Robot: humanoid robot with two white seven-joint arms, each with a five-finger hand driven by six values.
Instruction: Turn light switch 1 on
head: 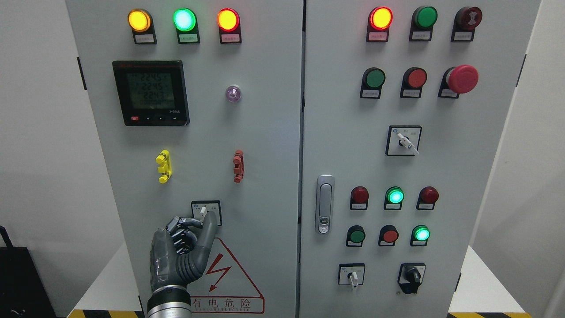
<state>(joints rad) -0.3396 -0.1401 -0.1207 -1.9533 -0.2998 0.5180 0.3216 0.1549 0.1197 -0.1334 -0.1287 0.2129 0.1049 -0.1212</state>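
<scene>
My left hand (181, 251) is raised against the cabinet (265, 132), low on its left door, and pinches the white lever of the switch (204, 212) between fingertip and thumb. The switch sits in a black-framed plate just above the red warning triangle (227, 276), below the yellow clip (163, 166).
</scene>
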